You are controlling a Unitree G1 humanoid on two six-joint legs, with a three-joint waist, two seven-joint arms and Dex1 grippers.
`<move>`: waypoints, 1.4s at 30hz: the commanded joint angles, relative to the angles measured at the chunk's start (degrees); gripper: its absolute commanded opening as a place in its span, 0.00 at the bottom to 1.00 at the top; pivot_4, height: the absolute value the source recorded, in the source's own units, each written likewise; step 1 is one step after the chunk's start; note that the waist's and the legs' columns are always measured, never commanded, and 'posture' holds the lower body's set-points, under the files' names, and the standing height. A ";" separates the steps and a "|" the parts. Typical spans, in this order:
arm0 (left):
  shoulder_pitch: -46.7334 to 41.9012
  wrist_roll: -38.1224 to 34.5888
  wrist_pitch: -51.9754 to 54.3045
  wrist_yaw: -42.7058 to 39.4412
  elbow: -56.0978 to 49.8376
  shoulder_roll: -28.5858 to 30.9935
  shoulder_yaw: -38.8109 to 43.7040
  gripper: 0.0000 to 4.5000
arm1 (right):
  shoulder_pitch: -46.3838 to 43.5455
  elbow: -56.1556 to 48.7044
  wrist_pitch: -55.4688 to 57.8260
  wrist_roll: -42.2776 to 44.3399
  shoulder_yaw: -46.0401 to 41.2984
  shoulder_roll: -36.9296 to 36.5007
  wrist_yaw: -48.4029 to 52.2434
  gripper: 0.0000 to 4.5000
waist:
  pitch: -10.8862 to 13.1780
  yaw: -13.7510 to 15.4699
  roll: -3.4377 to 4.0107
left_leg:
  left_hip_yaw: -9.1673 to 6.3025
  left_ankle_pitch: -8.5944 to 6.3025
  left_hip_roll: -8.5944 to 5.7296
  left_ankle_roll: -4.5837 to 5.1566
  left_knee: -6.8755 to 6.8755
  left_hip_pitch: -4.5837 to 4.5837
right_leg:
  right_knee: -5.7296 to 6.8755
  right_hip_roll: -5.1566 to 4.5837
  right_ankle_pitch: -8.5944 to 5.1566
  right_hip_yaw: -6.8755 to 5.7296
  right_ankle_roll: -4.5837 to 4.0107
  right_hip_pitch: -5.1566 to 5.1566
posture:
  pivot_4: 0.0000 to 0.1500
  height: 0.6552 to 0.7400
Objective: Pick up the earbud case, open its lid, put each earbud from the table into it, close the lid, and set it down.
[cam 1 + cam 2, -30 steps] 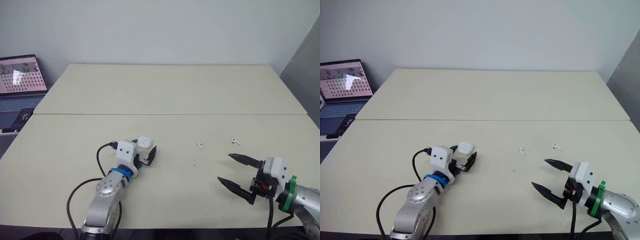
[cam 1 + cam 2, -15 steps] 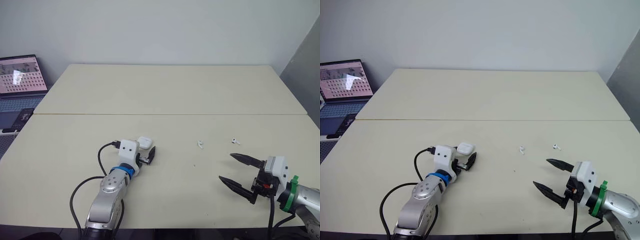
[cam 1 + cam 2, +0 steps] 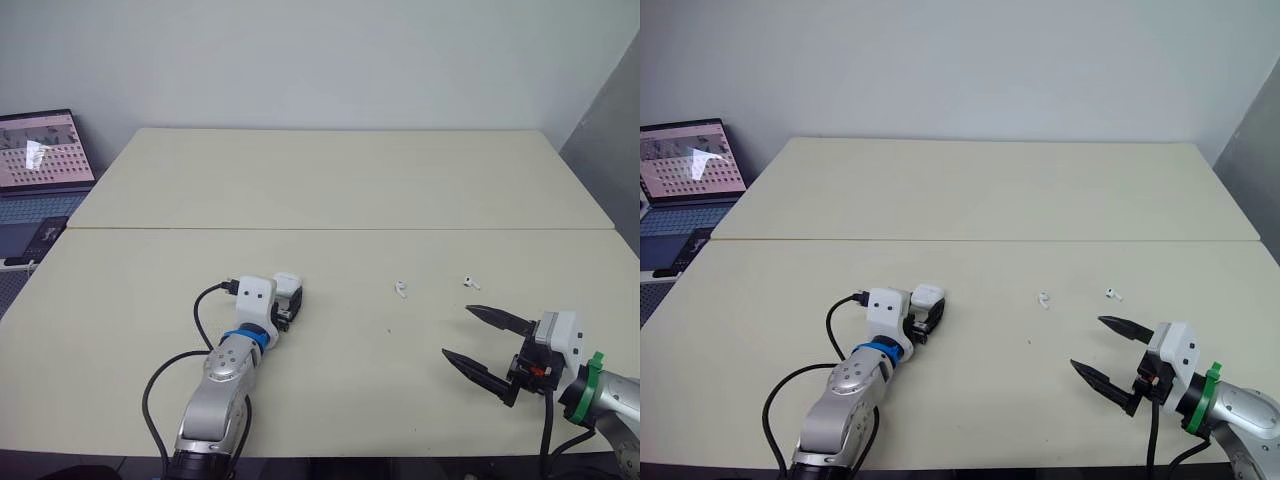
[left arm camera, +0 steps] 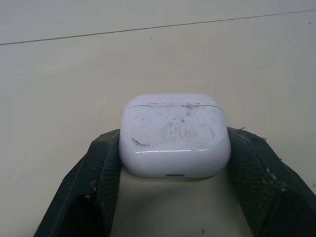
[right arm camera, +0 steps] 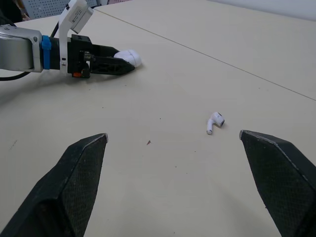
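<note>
The table [image 3: 350,180] carries everything the task needs, and by the look of it the work is only at its first step. The left gripper [image 3: 291,301] has its two fingers pressed against the two sides of the earbud case [image 4: 174,133], which sits at the front left part of the table. The case seems to rest on the surface and is not yet lifted. Its lid is closed, and the seam line is visible in the left wrist view. The right gripper [image 3: 457,331] hovers low at the front right, its fingers wide apart, holding nothing. Two earbuds lie loose on the table: the middle earbud [image 3: 400,290] between the two grippers, and the right-hand earbud [image 3: 470,283] just beyond the right gripper. Lifting, opening, loading both earbuds, closing and setting down all remain to be done.

The black fingers cover the sides of the case, so it is not certain whether its underside touches the table. The earbuds are small, but the right wrist view shows which way one of them points.
</note>
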 commanded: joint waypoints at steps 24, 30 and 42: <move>-8.85 -10.19 -17.98 -22.31 -3.59 -3.29 -10.75 0.62 | -33.43 -0.16 39.62 63.82 4.39 -0.27 -53.49 1.00 | 0.07 -0.23 -0.12 | -0.02 0.01 -0.02 0.02 0.05 -0.18 | 0.01 0.12 0.01 0.00 -0.01 -0.12 | 1.00 1.00; -9.65 -10.08 -17.11 -22.59 -4.85 -2.85 -11.05 0.62 | -36.59 0.13 39.72 68.75 9.94 0.92 -59.06 1.00 | 0.07 -0.26 -0.12 | -0.05 0.01 0.00 0.02 0.07 -0.24 | 0.02 0.11 0.01 -0.02 -0.01 -0.17 | 1.00 1.00; -10.66 -9.70 -16.59 -22.44 -5.75 -1.17 -11.43 0.62 | -38.50 0.04 37.14 70.10 12.30 3.44 -62.99 0.56 | 0.07 -0.25 -0.11 | -0.12 0.01 0.03 0.02 0.09 -0.36 | 0.01 0.11 0.01 -0.05 -0.01 -0.26 | 1.00 1.00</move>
